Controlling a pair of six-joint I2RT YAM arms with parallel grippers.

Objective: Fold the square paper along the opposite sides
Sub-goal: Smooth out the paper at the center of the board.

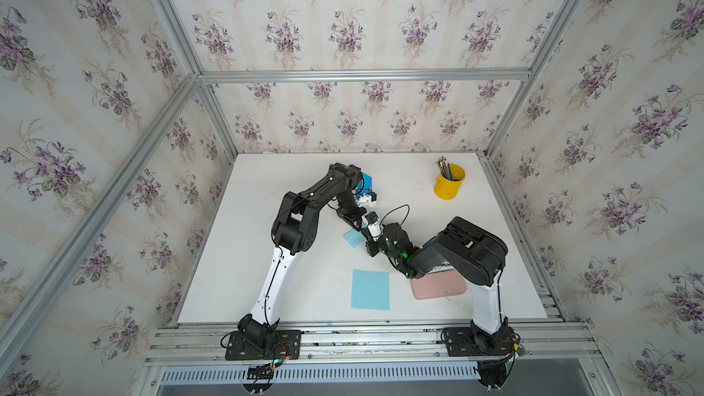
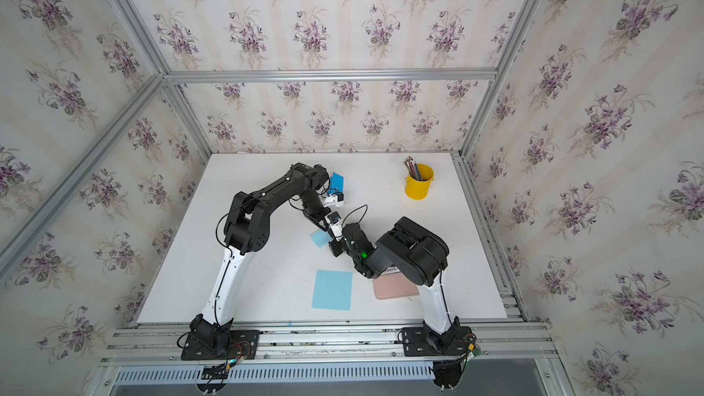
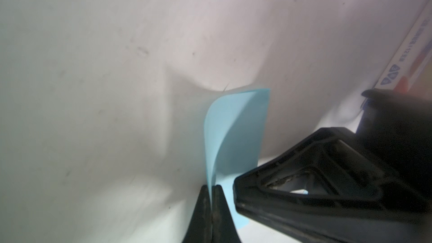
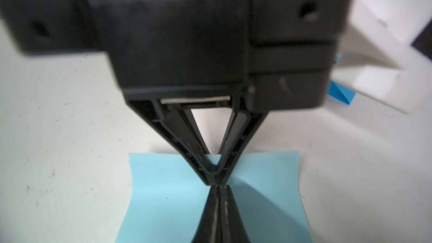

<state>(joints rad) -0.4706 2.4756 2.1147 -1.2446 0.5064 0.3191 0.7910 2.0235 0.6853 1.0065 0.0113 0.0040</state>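
My left tool (image 3: 212,187) gripped the curled-up edge of the square paper (image 3: 236,132) on the bench (image 1: 236,280), while my closed right tool (image 4: 217,189) crowded it tip to tip, with a larger blue sheet (image 1: 370,290) and a pink case (image 1: 438,289) in front.

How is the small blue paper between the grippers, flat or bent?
Bent: the small blue paper curls up where the shut left gripper pinches it.

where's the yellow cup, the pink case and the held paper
yellow cup (image 1: 448,188): in a top view, on its outer wall
pink case (image 1: 438,287): in a top view, middle of its visible top
held paper (image 4: 163,188): right wrist view, on its flat part
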